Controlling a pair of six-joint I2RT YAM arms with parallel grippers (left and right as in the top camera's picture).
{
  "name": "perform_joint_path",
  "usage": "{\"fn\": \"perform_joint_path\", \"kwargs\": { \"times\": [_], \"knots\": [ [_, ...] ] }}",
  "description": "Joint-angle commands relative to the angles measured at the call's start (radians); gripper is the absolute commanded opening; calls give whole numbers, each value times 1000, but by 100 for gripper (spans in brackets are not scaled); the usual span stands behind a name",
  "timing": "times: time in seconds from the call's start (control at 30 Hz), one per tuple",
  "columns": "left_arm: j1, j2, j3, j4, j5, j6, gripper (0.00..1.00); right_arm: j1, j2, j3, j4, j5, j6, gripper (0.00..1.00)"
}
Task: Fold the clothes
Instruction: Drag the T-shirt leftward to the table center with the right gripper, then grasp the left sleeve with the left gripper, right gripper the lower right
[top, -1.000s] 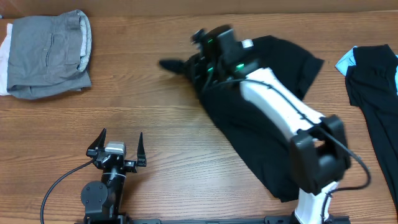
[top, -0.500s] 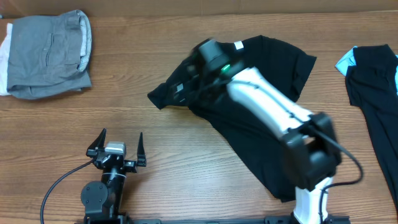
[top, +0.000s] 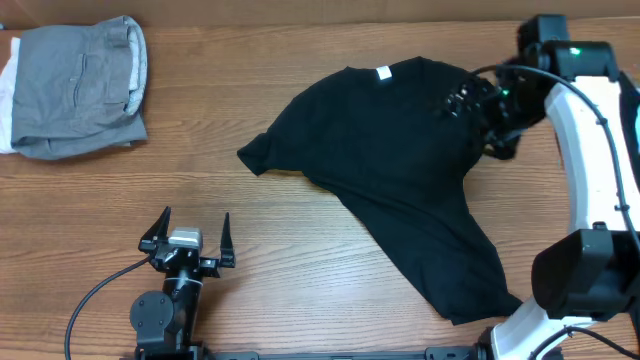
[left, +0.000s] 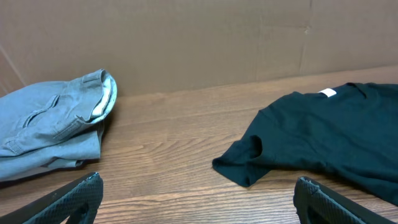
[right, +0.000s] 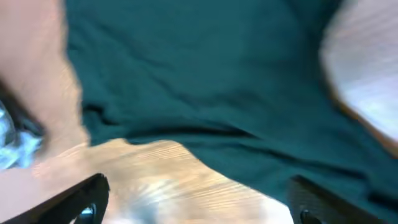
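A black T-shirt (top: 390, 160) lies spread on the wooden table, with its collar and white label (top: 380, 72) at the back and its left sleeve (top: 256, 155) pointing left. My right gripper (top: 462, 103) hovers open over the shirt's right sleeve. The right wrist view is blurred: the dark shirt (right: 205, 74) and bare wood lie below my right gripper (right: 199, 202), with nothing between its jaws. My left gripper (top: 190, 235) rests open near the front left, empty, and the shirt's sleeve (left: 245, 165) lies just ahead of my left gripper (left: 199, 199).
Folded grey trousers (top: 80, 85) lie at the back left on something white (top: 8, 95). Another black garment (top: 605, 150) with a light blue piece (top: 555, 98) lies at the right edge. A cardboard wall (left: 186, 43) closes the back.
My right gripper pulled the left sleeve outward to the left, opened and let it go, then swung right to the shirt's right sleeve. The left arm has not moved.
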Motion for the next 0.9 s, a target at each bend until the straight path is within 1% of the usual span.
{"fn": "perform_joint_path", "kwargs": {
  "times": [0.0,0.03,0.1,0.13,0.27,0.37,0.47,0.53,0.63,0.7,0.77,0.8,0.83,0.87],
  "knots": [
    [1,-1,-3,9,-22,7,100,-8,-71,7,-89,175,53,94],
    [1,-1,-3,20,-2,5,100,6,-113,6,-165,301,109,94],
    [1,-1,-3,35,0,22,100,16,-159,-1,-212,381,128,96],
    [1,-1,-3,100,27,15,100,16,-225,-37,-211,383,136,100],
    [1,1,-3,297,216,30,100,14,-351,-119,-211,379,134,100],
    [1,7,-3,378,263,29,100,19,-417,-191,-210,366,134,100],
    [1,36,14,410,295,28,100,34,-455,-279,-192,336,134,100],
    [1,82,49,410,303,29,100,49,-468,-355,-156,319,135,100],
    [1,203,138,409,327,35,100,61,-468,-457,-80,290,135,100],
    [1,367,264,405,393,75,100,61,-468,-537,-9,252,134,100],
    [1,487,368,375,434,85,100,61,-468,-571,25,239,134,100],
    [1,575,454,320,446,85,100,61,-468,-591,47,231,134,100],
    [1,706,595,186,482,85,100,61,-468,-609,63,224,134,100],
    [1,788,689,87,521,85,100,61,-468,-613,61,225,133,100]
  ]
}}
